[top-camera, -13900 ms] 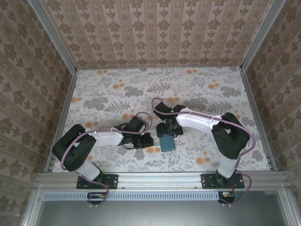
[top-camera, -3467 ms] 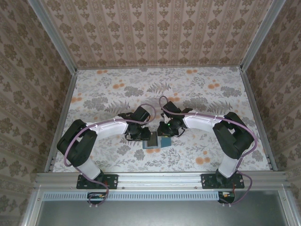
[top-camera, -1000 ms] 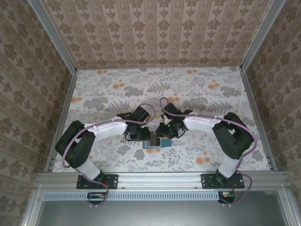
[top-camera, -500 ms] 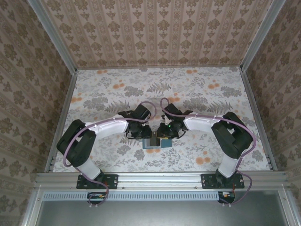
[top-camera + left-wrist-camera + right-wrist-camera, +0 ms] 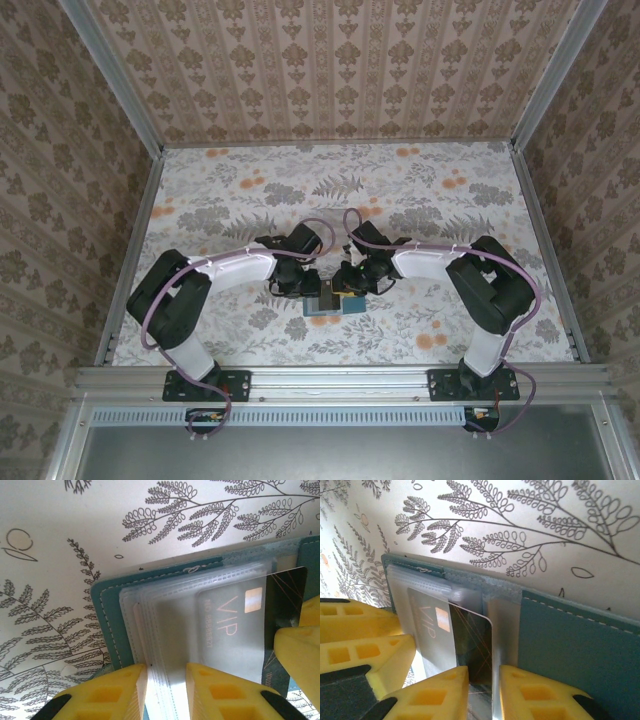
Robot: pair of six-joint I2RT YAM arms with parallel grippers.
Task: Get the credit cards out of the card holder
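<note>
We see the flat teal stitched folding card holder [image 5: 322,307] lying open on the floral-print table [image 5: 400,190], near the front edge and midway between the two arms. Both arms reach inward and meet over it.

In the left wrist view, the card holder [image 5: 107,625] has a stack of clear plastic sleeves [image 5: 160,620] fanned across its inner panel. A thin dark card with a gold chip and "VIP" lettering [image 5: 282,597] sits in the top sleeve. Its dark end pokes out past the sleeve edge, and the rest looks greyed under the plastic.

The left gripper [image 5: 166,680] has its yellow fingers close together, with the layered sleeve edges filling the gap. We read that as clamped on the sleeves. From above, the left gripper [image 5: 298,286] is at the holder's left side.

In the right wrist view, the right gripper [image 5: 484,680] straddles the exposed dark end of the card [image 5: 472,640], with only a narrow gap between the fingers. We cannot tell whether they actually pinch the card. The holder's bare teal panel [image 5: 570,640] lies just to the right of these fingers. From above, the right gripper [image 5: 345,285] is near the middle of the holder's far edge.

The two grippers are just beside each other.
</note>
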